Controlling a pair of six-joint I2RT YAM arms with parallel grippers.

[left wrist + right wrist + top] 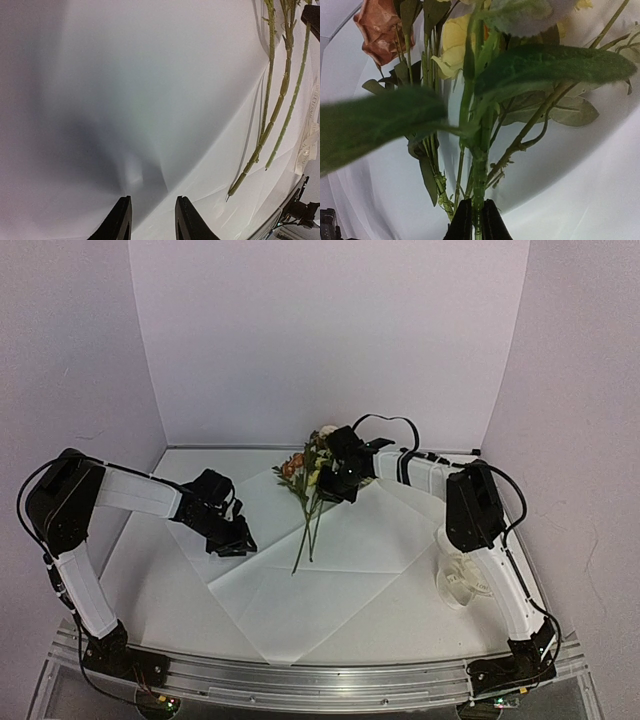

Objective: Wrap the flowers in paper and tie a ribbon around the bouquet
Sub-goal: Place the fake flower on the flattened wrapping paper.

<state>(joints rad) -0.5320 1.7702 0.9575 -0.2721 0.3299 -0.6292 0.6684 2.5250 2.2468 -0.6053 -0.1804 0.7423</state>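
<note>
L arm (140, 492) low, jaws apart, R arm (425, 472) stretched fwd, jaws clamped

White backdrop (330, 340) behind pale table (150, 590); rail (320, 680), perhaps aluminium, along near edge

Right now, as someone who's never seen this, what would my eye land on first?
The flowers, yellow, pink and orange, rest mid-table on a large white sheet of paper. The right end effector pinches a stem beneath the blooms, while the left end effector sits open over the paper's left side.
</note>
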